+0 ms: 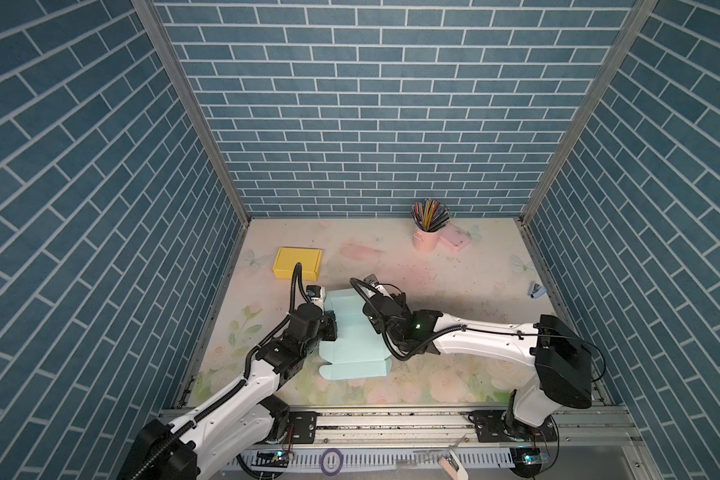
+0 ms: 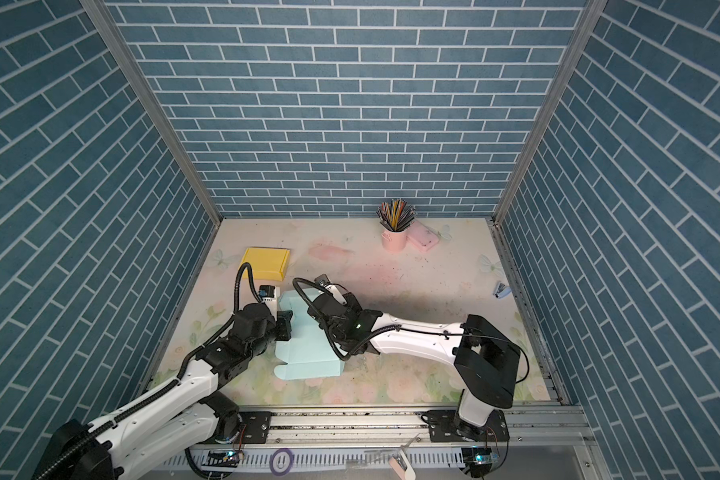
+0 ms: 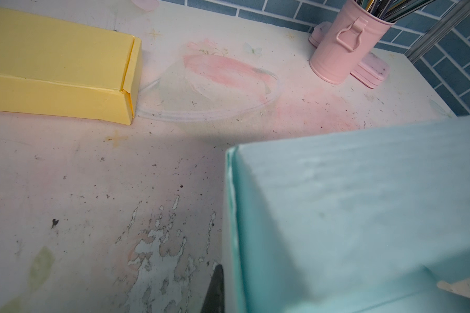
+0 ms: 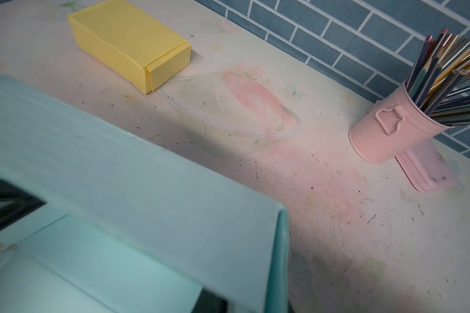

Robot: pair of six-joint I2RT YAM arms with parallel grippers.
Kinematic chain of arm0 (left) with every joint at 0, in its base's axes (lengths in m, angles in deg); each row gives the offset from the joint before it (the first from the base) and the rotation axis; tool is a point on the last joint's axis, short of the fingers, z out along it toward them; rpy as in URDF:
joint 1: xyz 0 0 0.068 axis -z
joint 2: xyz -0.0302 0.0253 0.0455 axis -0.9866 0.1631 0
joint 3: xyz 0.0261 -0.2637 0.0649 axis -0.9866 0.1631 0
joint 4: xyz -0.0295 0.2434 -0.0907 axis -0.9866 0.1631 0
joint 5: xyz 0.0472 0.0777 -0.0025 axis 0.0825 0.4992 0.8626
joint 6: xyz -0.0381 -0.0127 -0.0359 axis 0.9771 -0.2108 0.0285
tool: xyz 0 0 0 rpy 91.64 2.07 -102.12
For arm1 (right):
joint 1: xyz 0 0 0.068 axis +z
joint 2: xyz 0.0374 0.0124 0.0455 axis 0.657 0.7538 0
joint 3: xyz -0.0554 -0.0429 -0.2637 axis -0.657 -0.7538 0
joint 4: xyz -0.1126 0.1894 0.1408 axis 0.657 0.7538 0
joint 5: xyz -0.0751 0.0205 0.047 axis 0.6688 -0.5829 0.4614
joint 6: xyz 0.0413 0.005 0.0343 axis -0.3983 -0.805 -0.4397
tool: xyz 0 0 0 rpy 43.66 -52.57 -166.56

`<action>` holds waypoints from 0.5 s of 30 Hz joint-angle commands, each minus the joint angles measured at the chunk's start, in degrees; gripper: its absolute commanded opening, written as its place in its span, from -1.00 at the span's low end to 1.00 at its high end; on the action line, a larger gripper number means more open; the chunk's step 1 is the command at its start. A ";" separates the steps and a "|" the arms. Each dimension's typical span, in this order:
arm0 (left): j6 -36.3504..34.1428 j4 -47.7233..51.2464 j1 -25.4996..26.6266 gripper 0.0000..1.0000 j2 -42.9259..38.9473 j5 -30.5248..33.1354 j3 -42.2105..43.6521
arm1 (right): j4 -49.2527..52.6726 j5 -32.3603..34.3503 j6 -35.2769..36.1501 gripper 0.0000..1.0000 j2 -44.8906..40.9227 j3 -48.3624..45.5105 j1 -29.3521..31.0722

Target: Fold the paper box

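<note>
**Two grippers on one teal box blank, side walls going up**

Both arms work low over the teal paper box, which lies part-flat on the table directly between the two end effectors. Its near panel and tabs are still unfolded, spread toward the arm bases.

Left gripper: pressed together. In the left wrist view a raised teal side wall stands right at its one visible finger, so I read it as pinching that wall. The other finger is hidden behind the card.

Right gripper: sits at the opposite edge of the box under its own wrist. The right wrist view shows a raised wall close in front of the camera. The jaws are nearly shut, but I can't tell if they are still closing or already clamped.

Handling, judged: thin card, very light and fairly stiff across the big panels, bending easily along the scored creases. It slides easily on the table, dents if squeezed mid-panel and springs back if let go. Best hold is a flap edge close to its fold line, with the other gripper bracing the far side.

Pose: both forearms come in nearly level from the near rail, wrists pitched down. The right arm is stretched well toward the middle and the left elbow is bent.

A finished yellow box sits beyond the left gripper, well apart.
</note>
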 commanded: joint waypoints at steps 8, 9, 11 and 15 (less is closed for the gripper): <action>0.81 -4.65 0.55 -1.00 0.99 -2.31 -0.82 | 13.07 15.60 0.48 -0.89 10.81 11.88 3.67; 1.22 -5.27 0.55 -1.00 1.19 -2.40 -0.91 | 13.45 16.08 0.66 -0.86 11.48 12.70 3.99; 2.21 -6.34 0.55 -1.00 1.77 -2.53 -0.90 | 13.66 16.26 0.41 -0.75 12.35 13.65 4.29; 3.28 -7.31 0.55 -1.00 1.95 -2.97 -0.60 | 11.56 15.00 -0.68 -0.54 11.37 12.46 4.27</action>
